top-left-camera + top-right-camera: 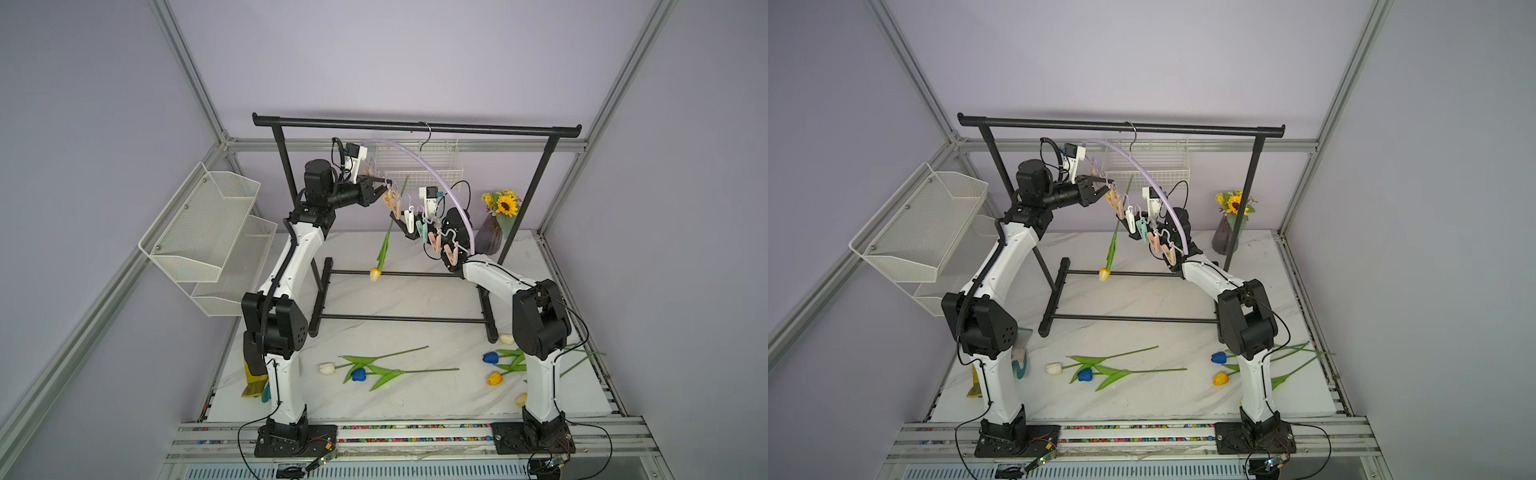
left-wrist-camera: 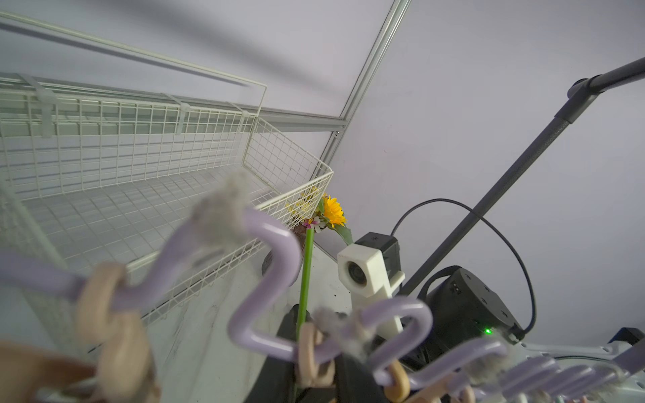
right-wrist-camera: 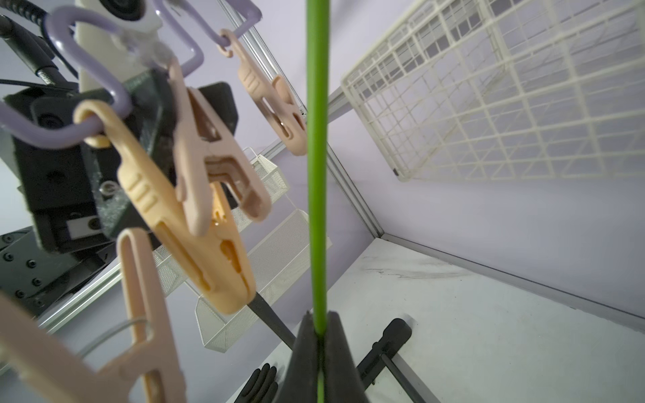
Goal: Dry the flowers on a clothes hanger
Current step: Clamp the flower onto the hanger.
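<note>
Here, nearest you, the unhung flowers (image 1: 365, 368) lie loose on the table (image 1: 415, 299), within either arm's reach. Further in, your right gripper (image 3: 319, 335) is pinched on one tulip (image 1: 384, 245) by its stem. The head hangs down and the stem end is raised beside the peach clothespins (image 1: 395, 203), ready for clipping. Your left gripper (image 1: 384, 188) sits at those pins; whether it squeezes one, I cannot tell. Behind, the clothes hanger (image 1: 426, 161) hangs from the black rack (image 1: 415, 124).
</note>
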Controlling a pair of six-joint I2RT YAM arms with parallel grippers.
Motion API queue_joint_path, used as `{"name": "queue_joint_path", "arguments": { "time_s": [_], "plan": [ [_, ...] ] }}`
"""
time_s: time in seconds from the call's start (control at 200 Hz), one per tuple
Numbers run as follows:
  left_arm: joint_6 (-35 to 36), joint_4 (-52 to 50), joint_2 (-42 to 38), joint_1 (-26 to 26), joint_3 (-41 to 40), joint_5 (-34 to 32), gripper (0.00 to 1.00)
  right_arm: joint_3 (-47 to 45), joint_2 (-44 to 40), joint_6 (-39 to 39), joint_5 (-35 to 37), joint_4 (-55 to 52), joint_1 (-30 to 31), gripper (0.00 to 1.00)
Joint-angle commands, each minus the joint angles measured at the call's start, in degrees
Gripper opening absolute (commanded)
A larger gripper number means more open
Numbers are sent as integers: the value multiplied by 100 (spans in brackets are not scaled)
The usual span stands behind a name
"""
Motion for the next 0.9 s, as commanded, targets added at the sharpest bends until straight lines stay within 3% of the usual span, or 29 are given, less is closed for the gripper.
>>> {"name": "queue_joint_path", "arguments": {
  "time_s": [0.0,0.895],
  "plan": [
    [55,179,-181,-24,-42,138,11,0,-228,-48,-246,232,46,0],
    [155,149,-41,-26,-62,264,10,126,-382,5,-694,62,93,0]
  ]
}}
